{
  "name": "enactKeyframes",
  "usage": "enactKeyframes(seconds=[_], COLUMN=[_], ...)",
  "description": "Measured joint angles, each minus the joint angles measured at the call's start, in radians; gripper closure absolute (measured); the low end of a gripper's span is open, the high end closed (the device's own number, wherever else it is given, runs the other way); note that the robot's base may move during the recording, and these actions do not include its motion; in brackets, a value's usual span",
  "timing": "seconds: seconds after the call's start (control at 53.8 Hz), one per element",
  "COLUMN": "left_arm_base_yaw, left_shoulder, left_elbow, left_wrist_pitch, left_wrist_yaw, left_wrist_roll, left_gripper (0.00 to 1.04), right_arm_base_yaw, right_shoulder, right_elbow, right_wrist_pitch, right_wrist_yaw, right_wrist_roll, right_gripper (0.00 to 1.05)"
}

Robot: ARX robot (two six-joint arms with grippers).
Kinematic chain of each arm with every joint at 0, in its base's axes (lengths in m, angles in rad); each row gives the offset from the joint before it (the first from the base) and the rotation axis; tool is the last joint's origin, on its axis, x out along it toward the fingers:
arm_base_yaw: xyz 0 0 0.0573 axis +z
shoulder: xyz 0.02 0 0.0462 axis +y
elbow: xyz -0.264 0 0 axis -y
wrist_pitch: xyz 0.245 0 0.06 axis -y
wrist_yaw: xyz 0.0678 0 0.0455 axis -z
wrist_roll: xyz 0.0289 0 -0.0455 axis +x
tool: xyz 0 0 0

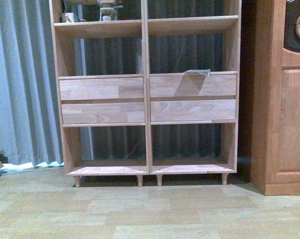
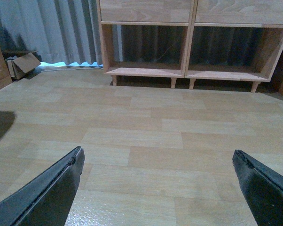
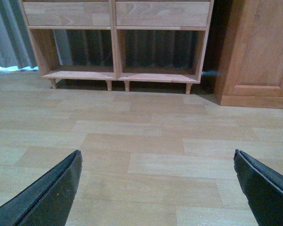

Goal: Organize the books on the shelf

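Light dim, cool-tinted. Front view soft, grainy. Shelf [image 1: 145, 99] compartments dark at the back; narrow shadow on the floor [image 1: 150, 214] along the shelf's front edge. Left wrist view: faint glare on floor nearest camera. Right wrist view slightly sharper.

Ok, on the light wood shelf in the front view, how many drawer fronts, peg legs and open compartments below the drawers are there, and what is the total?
Drawer fronts: 4
Peg legs: 4
Open compartments below the drawers: 2
Total: 10
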Motion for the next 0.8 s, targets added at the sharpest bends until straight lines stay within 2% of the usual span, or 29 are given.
enactKeyframes(seconds=[0.799], left_arm_base_yaw=[0.0], left_shoulder=[0.0], left_elbow=[0.0], left_wrist_pitch=[0.0], left_wrist_yaw=[0.0], left_wrist_roll=[0.0], left_gripper=[0.07], right_arm_base_yaw=[0.0], right_shoulder=[0.0], right_elbow=[0.0], right_wrist_pitch=[0.0], right_wrist_yaw=[0.0], right_wrist_roll=[0.0], right_gripper=[0.07])
